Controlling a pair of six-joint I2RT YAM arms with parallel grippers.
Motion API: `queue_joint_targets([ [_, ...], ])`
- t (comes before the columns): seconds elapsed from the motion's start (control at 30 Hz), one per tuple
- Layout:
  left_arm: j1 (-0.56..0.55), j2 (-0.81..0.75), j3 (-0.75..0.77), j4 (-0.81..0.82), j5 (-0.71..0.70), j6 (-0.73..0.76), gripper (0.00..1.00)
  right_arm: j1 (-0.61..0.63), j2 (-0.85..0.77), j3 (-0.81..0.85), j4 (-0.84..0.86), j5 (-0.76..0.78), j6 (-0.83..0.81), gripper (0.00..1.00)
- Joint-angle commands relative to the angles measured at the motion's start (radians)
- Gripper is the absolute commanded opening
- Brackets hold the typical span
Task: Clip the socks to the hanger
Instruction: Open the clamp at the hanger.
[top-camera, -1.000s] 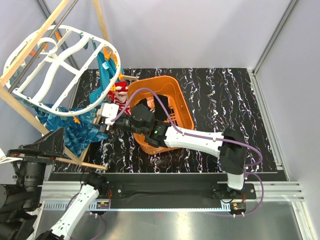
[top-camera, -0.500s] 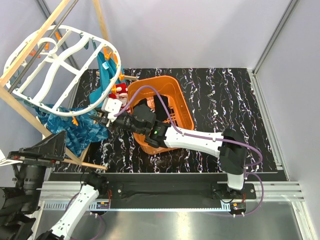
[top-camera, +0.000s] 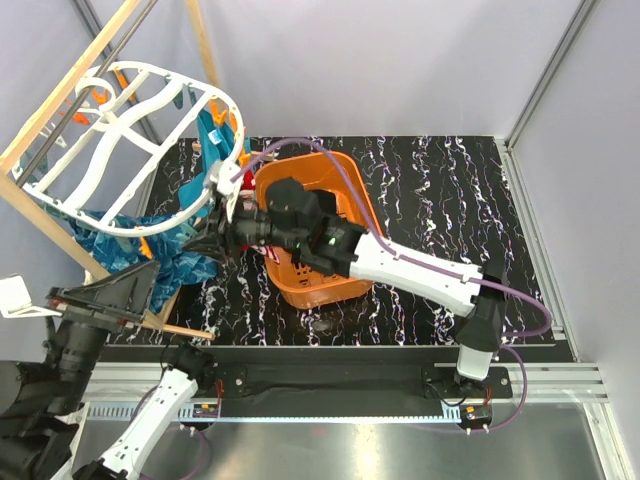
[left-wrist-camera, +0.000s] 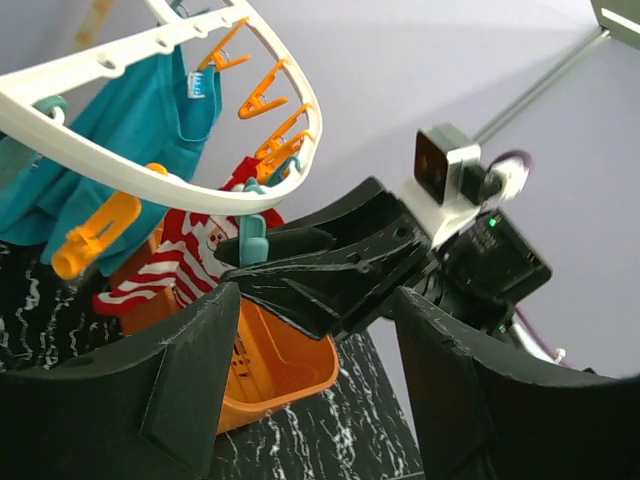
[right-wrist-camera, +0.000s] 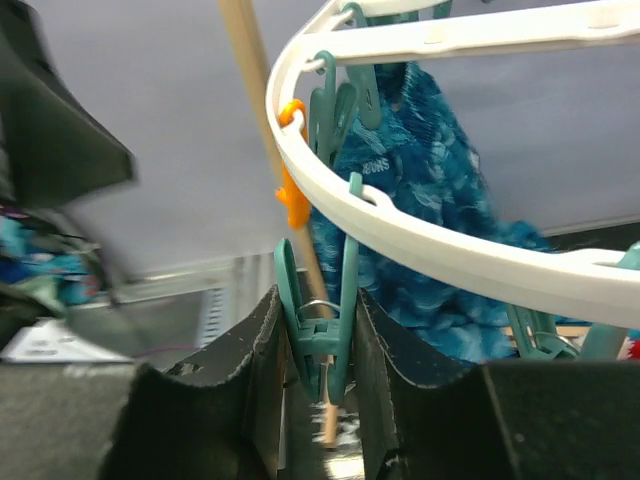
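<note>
I'm clamping the teal peg (right-wrist-camera: 318, 338) on the hanger (right-wrist-camera: 450, 252) rim with my right gripper (right-wrist-camera: 318, 300), left gripper (left-wrist-camera: 315, 345) idling wide open and empty, and the striped sock (left-wrist-camera: 170, 265) is dangling center-left under the rim, clipped or not I can't tell.

White shells and black joints are covering the right arm (top-camera: 420, 272), a purple cable (top-camera: 345, 172) trailing along it; the left gripper (left-wrist-camera: 318, 300) is showing matte black.

Bright, even light; right wrist view's left edge blurred
</note>
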Motion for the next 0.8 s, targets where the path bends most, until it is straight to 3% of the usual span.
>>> queue_joint_targets([
  [0.0, -0.005, 0.021, -0.05, 0.087, 0.091, -0.076, 0.67, -0.07, -0.031, 0.122, -0.224, -0.202, 0.222, 0.22],
  [0.13, -0.005, 0.019, -0.136, 0.173, 0.13, -0.122, 0.69, -0.161, 0.007, 0.128, -0.115, -0.536, 0.501, 0.24],
  [0.17, -0.005, 0.018, -0.151, 0.22, 0.13, -0.131, 0.69, -0.171, 0.012, 0.127, -0.099, -0.574, 0.589, 0.24],
  [0.3, -0.005, 0.017, -0.219, 0.337, 0.151, -0.155, 0.7, -0.178, 0.024, 0.142, -0.028, -0.723, 0.688, 0.28],
  [0.77, -0.005, 0.085, -0.288, 0.48, 0.187, -0.156, 0.68, -0.178, 0.05, 0.154, 0.137, -0.838, 0.969, 0.28],
])
